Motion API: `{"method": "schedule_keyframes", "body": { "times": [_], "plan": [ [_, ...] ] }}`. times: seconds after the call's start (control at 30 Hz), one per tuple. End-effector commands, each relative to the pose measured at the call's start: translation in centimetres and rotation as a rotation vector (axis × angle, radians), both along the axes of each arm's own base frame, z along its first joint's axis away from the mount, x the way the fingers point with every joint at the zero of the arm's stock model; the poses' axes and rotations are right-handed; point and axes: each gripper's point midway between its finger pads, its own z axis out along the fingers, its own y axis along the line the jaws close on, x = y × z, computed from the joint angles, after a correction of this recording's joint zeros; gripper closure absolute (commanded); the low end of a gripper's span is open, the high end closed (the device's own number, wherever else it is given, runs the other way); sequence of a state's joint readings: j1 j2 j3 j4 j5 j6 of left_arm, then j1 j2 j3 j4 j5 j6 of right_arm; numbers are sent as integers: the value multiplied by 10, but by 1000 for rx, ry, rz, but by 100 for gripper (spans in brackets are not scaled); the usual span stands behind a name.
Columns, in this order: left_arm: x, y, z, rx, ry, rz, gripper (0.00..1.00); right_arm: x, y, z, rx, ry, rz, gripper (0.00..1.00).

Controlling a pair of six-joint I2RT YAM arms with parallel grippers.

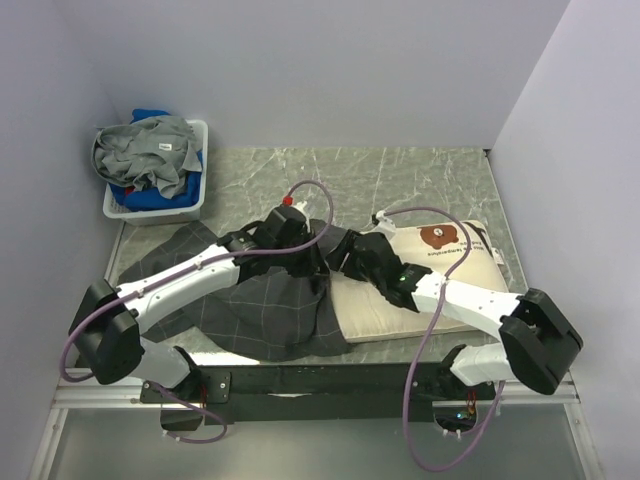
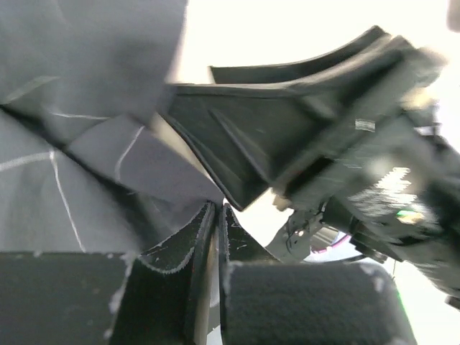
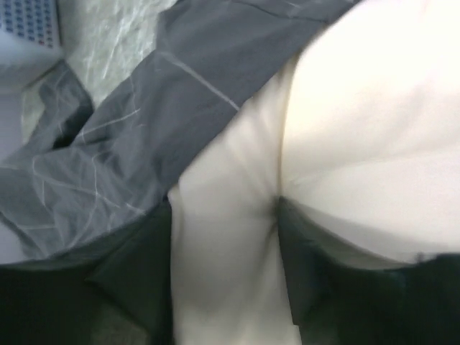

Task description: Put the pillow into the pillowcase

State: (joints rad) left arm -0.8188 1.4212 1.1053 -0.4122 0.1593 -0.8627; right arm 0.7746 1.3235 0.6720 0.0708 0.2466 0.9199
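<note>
Jaws: L gripper pinches grid-lined pillowcase, R gripper straddles puffy pillow.

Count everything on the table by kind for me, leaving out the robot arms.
pillow: 1
pillowcase: 1
laundry basket: 1
garments showing in the basket: 2 (grey garment, blue garment)
Total: 5

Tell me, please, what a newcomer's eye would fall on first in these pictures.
The cream pillow with its bear face lies right of centre, its left end covered by the dark grid pillowcase. The left arm and right arm meet there; a white basket of clothes sits far left.
</note>
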Motion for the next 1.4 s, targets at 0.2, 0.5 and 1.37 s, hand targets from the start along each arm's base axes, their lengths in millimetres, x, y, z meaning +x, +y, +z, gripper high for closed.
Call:
{"method": "schedule_keyframes", "body": {
  "times": [0.2, 0.5, 1.37],
  "plan": [
    [12, 22, 27, -41, -102, 159, 89, -5, -21, 54, -77, -124, 49, 18],
    [15, 10, 53, -56, -153, 118, 93, -11, -10, 8, -288, -16, 252, 26],
    [-40, -13, 23, -59, -88, 22, 82, 47, 41, 48, -43, -11, 228, 100]
  ]
}}
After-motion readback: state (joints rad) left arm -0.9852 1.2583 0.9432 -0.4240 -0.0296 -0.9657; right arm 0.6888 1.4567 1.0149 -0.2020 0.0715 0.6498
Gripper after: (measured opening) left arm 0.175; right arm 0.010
